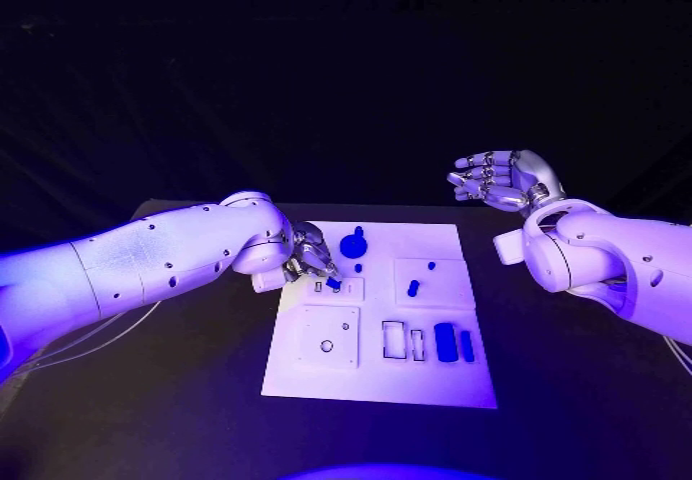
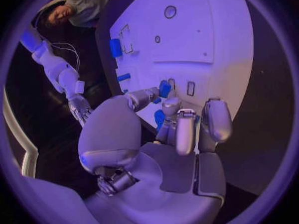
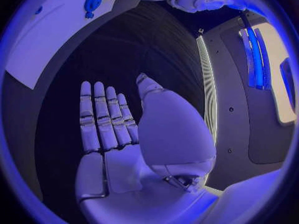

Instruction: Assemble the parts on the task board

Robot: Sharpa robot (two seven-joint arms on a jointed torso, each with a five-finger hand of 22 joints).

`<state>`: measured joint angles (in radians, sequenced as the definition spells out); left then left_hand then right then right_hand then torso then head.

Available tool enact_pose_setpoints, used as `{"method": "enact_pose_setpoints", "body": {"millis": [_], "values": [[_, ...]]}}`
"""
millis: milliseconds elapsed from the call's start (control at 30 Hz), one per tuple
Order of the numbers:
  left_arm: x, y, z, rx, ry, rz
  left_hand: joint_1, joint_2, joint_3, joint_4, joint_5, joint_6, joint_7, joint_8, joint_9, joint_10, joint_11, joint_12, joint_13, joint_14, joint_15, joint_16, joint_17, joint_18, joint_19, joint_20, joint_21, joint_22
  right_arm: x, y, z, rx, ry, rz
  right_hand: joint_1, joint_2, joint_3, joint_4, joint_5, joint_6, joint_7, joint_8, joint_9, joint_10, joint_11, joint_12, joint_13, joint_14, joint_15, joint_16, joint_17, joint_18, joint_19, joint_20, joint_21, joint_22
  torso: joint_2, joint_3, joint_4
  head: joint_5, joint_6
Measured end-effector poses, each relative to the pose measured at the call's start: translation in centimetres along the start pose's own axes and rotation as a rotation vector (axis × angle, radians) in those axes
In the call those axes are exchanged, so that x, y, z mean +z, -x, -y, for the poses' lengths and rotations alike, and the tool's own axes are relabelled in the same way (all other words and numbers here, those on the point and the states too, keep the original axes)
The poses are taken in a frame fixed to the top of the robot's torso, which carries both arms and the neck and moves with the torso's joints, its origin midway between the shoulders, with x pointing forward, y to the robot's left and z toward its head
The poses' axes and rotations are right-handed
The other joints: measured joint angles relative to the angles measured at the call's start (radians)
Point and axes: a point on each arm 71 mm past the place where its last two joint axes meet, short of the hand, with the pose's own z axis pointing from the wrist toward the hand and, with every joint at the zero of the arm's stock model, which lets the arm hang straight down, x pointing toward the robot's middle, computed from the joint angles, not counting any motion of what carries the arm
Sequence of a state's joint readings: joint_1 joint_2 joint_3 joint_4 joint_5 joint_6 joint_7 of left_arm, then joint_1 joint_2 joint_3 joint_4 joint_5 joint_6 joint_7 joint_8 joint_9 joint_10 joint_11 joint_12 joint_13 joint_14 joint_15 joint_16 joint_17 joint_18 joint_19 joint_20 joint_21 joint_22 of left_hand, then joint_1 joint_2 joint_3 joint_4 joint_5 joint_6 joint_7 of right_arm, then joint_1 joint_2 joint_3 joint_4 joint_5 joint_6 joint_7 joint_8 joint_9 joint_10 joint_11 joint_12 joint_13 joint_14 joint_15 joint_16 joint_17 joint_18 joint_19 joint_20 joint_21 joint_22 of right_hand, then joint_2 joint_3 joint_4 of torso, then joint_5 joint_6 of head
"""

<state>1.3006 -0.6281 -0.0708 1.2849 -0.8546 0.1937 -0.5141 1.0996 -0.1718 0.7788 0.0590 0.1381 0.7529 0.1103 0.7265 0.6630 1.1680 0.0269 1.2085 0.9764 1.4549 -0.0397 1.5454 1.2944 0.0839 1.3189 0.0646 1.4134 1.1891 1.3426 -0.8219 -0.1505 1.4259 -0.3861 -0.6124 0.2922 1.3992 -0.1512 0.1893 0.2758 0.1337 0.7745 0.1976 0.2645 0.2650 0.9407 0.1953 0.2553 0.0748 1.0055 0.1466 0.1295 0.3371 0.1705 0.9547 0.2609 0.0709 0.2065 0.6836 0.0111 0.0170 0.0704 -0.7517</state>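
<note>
The white task board lies in the middle of the black table. My left hand reaches over its far-left part and pinches a small blue part between thumb and fingertip; the left wrist view shows this part right beside a small rectangular slot. A round blue knob stands on the board just past the hand. Two blue bars sit at the board's right, next to two empty rectangular slots. My right hand hangs raised beyond the board's far right corner, fingers apart, holding nothing.
Small blue parts stand on the board's upper right plate. A square plate with a round hole sits at the board's lower left. Bare black table surrounds the board on all sides.
</note>
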Motion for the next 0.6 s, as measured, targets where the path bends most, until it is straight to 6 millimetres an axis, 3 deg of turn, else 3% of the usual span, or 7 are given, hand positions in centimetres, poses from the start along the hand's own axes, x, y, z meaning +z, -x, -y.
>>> {"method": "enact_pose_setpoints", "body": {"millis": [167,233,300,600], "values": [[-0.05,0.11,0.02,0.033,0.007,0.046,-0.004,-0.003,0.01,-0.01,0.002,0.006,-0.006,0.0,0.001,0.014,-0.007,0.008,0.005,0.005,-0.005,0.011,0.0,0.0,0.006,-0.006,0.011,0.019,-0.01,0.02,0.02,0.0,0.0,-0.001,0.0,0.0,0.0,0.0,0.0,0.0,0.0,0.0,0.0,0.0,0.0,0.0,0.0,0.0,0.0,0.0,0.0,0.0,0.0,0.0,0.0,0.0,0.0,-0.0008,-0.0001,0.003,-0.001],[-0.03,0.12,0.02,0.043,0.009,0.062,-0.015,0.007,0.01,-0.01,0.002,0.007,-0.007,0.0,0.001,0.016,-0.009,0.009,0.005,0.009,-0.009,0.011,0.0,0.0,0.013,-0.012,0.012,0.025,-0.02,0.02,0.01,0.0,0.001,-0.001,0.0,0.0,0.0,0.0,0.0,0.0,0.0,0.0,0.0,0.0,0.0,0.0,0.0,0.0,0.0,0.0,0.0,0.0,0.0,0.0,0.0,0.0,0.0,-0.0012,-0.0005,0.004,-0.002],[0.01,0.13,0.05,0.051,0.011,0.075,-0.022,-0.001,0.01,-0.01,0.002,0.011,-0.011,0.0,0.001,0.022,-0.014,0.009,0.007,0.008,-0.009,0.011,0.0,0.0,0.017,-0.016,0.012,0.037,-0.02,0.01,0.01,0.001,0.001,-0.002,0.0,0.0,0.0,0.0,0.0,0.0,0.0,0.0,0.0,0.0,0.0,0.0,-0.001,0.0,0.0,0.0,0.0,0.0,0.0,0.0,0.0,0.0,0.0,-0.0013,-0.0006,0.004,-0.003],[0.35,-0.28,0.59,0.085,0.009,0.111,-0.022,-0.001,0.01,-0.01,0.002,0.015,-0.014,0.0,0.001,0.03,-0.016,0.015,0.013,0.002,-0.016,0.011,0.0,0.0,0.053,-0.018,0.023,0.049,-0.03,-0.04,0.01,0.001,0.003,-0.004,0.0,0.0,0.0,0.0,0.0,0.0,0.0,0.0,0.0,0.0,0.0,0.0,-0.001,0.0,0.0,0.0,-0.001,0.0,0.0,0.0,0.0,-0.001,0.002,-0.0027,-0.0025,0.005,-0.005]]}}
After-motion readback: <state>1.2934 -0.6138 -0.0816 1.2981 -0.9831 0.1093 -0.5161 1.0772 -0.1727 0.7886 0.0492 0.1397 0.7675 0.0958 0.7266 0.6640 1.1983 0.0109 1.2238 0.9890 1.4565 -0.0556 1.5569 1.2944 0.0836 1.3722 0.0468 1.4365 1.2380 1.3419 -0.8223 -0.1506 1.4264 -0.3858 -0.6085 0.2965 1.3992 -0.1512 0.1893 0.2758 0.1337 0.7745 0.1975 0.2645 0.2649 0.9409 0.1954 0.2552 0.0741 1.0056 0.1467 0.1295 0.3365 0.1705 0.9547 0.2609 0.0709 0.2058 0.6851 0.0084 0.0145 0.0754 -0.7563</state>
